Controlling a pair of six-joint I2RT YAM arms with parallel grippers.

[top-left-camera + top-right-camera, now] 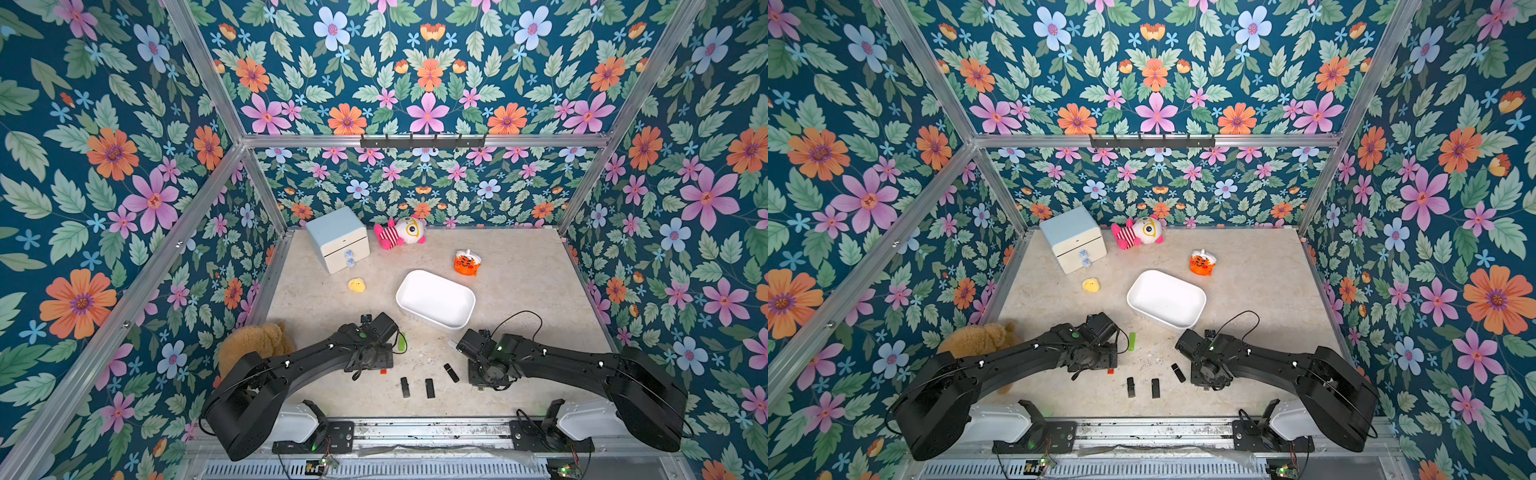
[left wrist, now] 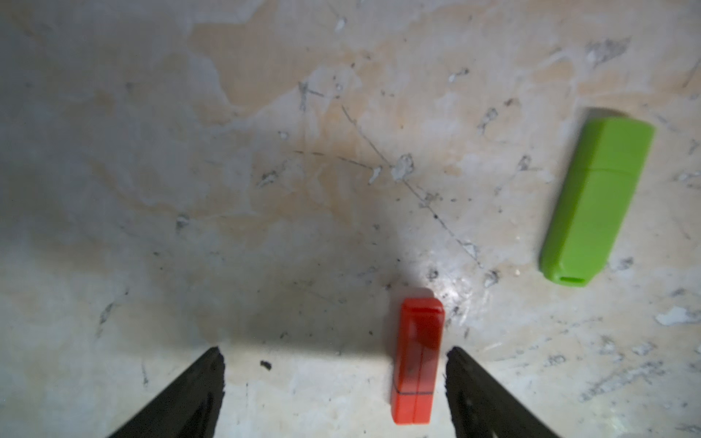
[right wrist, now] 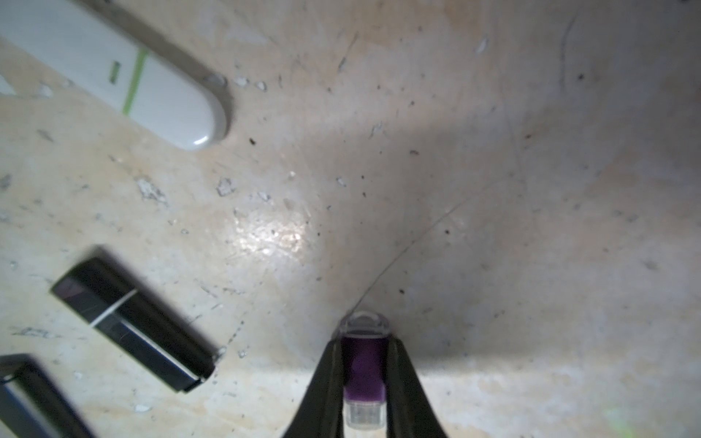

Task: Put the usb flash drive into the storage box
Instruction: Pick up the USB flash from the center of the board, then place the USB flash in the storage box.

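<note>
Jaws of the right gripper (image 3: pixel 364 341) pinch a purple flash drive (image 3: pixel 365 368) toward the table's front edge for lifting; left gripper (image 2: pixel 334 350), spread, straddles a red drive (image 2: pixel 417 360); storage box (image 1: pixel 434 297) waits empty mid-table.

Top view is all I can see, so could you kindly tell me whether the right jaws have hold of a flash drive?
Observer: Yes. The right wrist view shows the right jaws shut on a purple flash drive with a clear cap.
Operator: Thank you. And what are the left jaws doing?
Observer: The left wrist view shows them open, with a red flash drive lying flat on the table between them.
Operator: Is the red one centred?
Observer: No. It lies close to one jaw, with a wide gap to the other.
</note>
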